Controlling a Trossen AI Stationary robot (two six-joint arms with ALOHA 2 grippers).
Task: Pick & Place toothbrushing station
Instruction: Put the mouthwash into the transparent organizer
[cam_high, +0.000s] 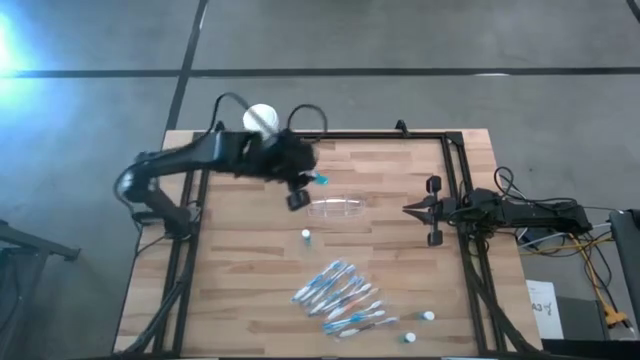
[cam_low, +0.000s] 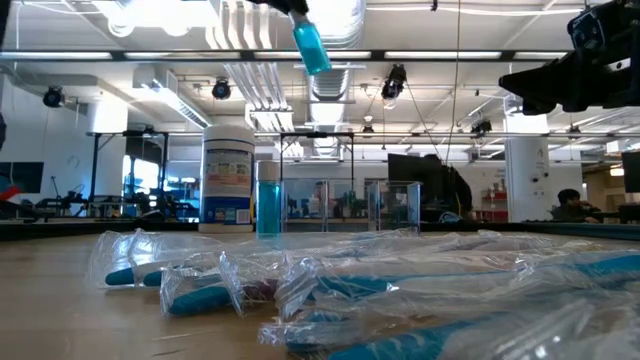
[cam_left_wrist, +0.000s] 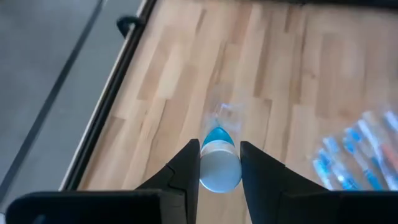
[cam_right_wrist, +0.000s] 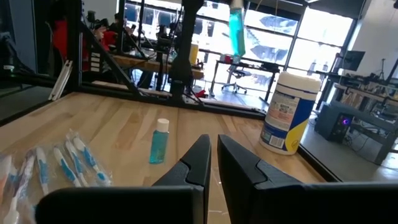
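My left gripper (cam_high: 312, 182) is high over the table's far middle, shut on a tiny blue tube (cam_high: 320, 180) with a white cap, which also shows in the low view (cam_low: 312, 45). The clear, divided holder stands upright just below and near it. A second tube (cam_high: 306, 236) stands upright on the table. The toothbrushes (cam_high: 340, 295) lie in clear wrappers in a heap toward the near edge. A third tube (cam_high: 428, 316) lies near the right front. My right gripper (cam_high: 408, 209) is shut and empty, right of the holder. My left gripper pinches the tube at its white cap end (cam_left_wrist: 219, 174) between its two fingers (cam_left_wrist: 186, 171). The fingers come from above, pointing down. The tube is lifted clear and hangs below them, slightly tilted, its blue body (cam_low: 313, 48) downward.
A white-lidded canister with a blue label (cam_high: 260, 120) stands at the far edge behind my left arm. A black frame (cam_high: 460, 200) runs along the table's sides. Bare wood lies left of the toothbrushes and between the holder and my right gripper.
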